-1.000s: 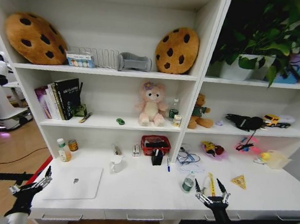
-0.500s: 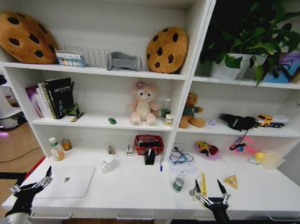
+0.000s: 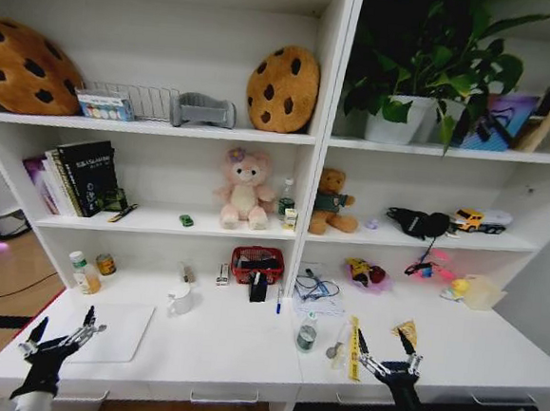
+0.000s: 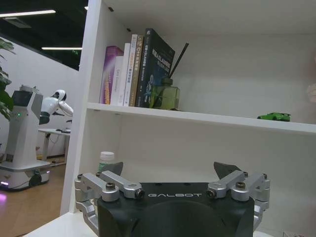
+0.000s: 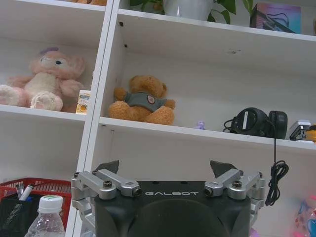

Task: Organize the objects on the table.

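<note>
— Grippers? Your left gripper (image 3: 60,333) and right gripper (image 3: 385,350) are hovering spread-fingered at the table (image 3: 235,355) front edge.
— Ruler (image 3: 353,348)? It's lying beside the right one, pointing toward the shelves.

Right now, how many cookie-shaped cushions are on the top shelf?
2: one cookie cushion at the shelf's left end, the other cookie cushion at its right end, beside the divider.

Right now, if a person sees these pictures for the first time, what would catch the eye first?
Probably the two big cookie-shaped cushions on the top shelf, one at its left end and one by the divider, then the leafy potted plant to their right. Lower down, the pink plush toy sits on the middle shelf, and both open end effectors, left and right, hover at the desk's front edge.
</note>
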`<state>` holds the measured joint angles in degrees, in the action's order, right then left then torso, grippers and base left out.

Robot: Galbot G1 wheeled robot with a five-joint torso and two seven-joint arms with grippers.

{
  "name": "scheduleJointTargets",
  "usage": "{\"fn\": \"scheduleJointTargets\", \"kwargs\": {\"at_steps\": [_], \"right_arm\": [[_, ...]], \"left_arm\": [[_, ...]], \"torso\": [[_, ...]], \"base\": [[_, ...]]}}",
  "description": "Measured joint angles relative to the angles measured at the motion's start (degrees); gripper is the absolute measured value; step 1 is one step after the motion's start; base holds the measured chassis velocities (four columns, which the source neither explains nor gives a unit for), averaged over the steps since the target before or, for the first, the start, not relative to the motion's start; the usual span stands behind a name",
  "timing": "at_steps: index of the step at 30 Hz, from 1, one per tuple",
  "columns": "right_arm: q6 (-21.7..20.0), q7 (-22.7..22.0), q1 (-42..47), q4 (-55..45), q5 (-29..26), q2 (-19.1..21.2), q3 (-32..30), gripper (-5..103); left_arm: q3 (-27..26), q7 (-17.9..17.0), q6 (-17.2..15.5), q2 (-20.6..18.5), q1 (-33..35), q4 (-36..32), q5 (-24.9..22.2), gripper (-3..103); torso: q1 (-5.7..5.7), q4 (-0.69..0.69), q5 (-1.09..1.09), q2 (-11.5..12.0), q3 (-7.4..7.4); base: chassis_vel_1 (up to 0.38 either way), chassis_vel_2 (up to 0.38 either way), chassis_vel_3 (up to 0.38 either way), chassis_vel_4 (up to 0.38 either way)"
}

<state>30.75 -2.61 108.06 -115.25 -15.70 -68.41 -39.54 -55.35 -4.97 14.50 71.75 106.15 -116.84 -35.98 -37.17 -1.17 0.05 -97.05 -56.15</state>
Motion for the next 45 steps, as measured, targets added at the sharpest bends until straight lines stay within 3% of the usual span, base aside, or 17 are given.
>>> {"fn": "scheduleJointTargets", "kwargs": {"at_steps": [9,23,27,45], "right_arm": [[1.1,0.3,-0.7,0.8,0.4,0.0,1.5,100],[-7.1,2.6,-8.7,2.0,0.8,7.1,10.5,100],[-8.5,3.3,-11.0,2.9,0.1,7.4,13.5,100],[-9.9,3.6,-18.3,7.2,-2.4,8.5,19.7,100]], "left_arm": [[-0.4,0.0,0.2,0.2,0.5,-0.2,0.0,100],[-1.4,0.2,0.5,0.7,1.2,-0.1,-0.4,100],[-1.9,0.2,0.5,0.8,1.4,0.0,-0.7,100],[-2.0,0.2,0.5,1.4,1.6,-0.2,0.0,100]], "torso": [[0.0,0.0,-0.01,0.0,0.0],[-0.01,0.01,0.0,0.0,0.0],[-0.01,0.0,0.0,0.0,0.0],[-0.01,0.0,0.0,0.0,0.0]], "base": [[-0.022,-0.027,0.015,0.016],[0.0,0.0,0.0,0.0],[0.0,0.0,0.0,0.0],[0.0,0.0,0.0,0.0]]}}
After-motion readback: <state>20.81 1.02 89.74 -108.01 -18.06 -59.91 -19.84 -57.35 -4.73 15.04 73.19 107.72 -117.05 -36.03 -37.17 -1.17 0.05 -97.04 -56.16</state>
